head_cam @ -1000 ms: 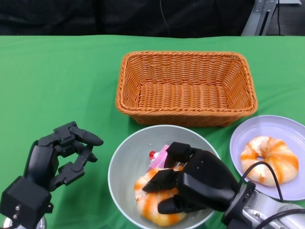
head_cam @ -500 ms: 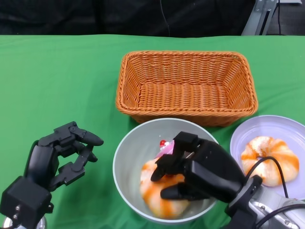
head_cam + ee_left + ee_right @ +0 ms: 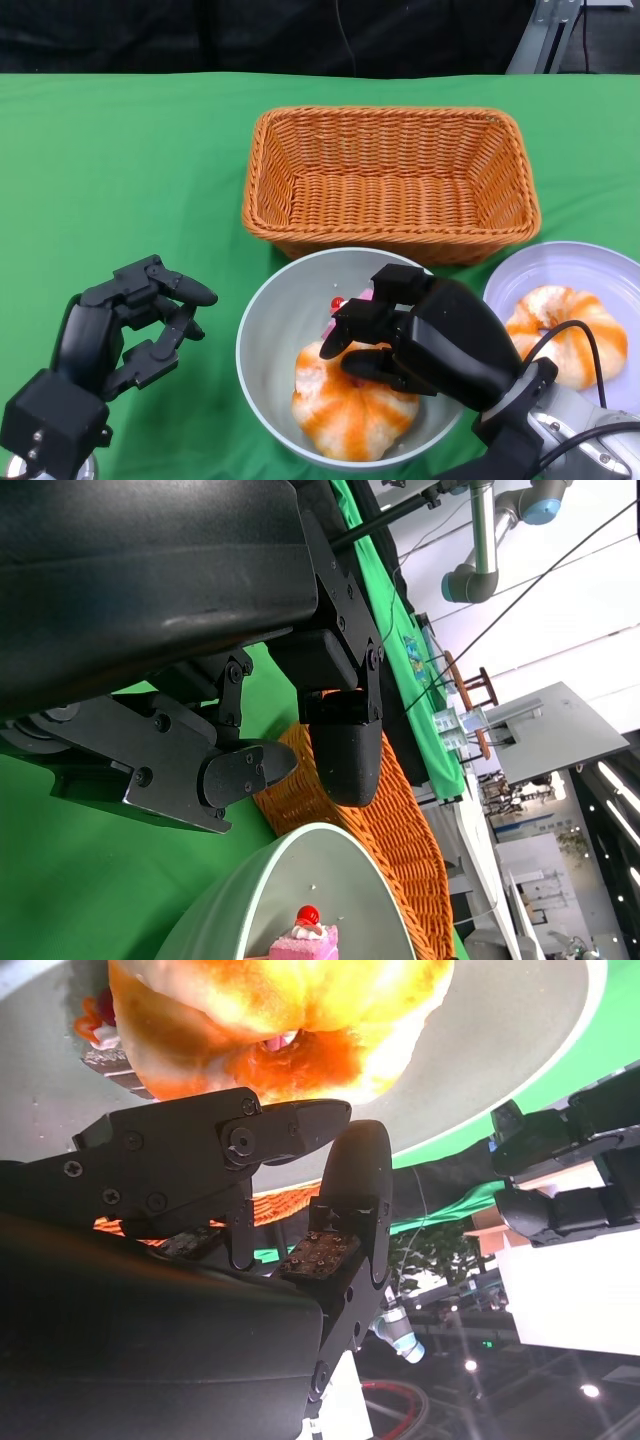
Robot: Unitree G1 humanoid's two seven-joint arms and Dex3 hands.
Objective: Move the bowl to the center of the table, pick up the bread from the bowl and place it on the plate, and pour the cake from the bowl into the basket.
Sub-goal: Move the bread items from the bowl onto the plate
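The pale grey bowl stands in front of the wicker basket. In it lie an orange-striped bread and a pink cake with a red cherry. My right hand hangs over the bowl's right side. Its fingers are closed just above the bread, with nothing between them. The right wrist view shows the bread just beyond the fingertips and the cake at the edge. My left hand rests left of the bowl, half curled and holding nothing. A lilac plate lies at the right.
A second orange-striped bread lies on the plate, partly behind my right arm. The basket holds nothing and nearly touches the bowl's far rim. Green cloth covers the table. In the left wrist view the bowl and basket lie past my fingers.
My right hand has risen off the bread and moved right and away from me. The bowl has shifted slightly toward the basket, and more of the bread shows. My left hand has stayed still.
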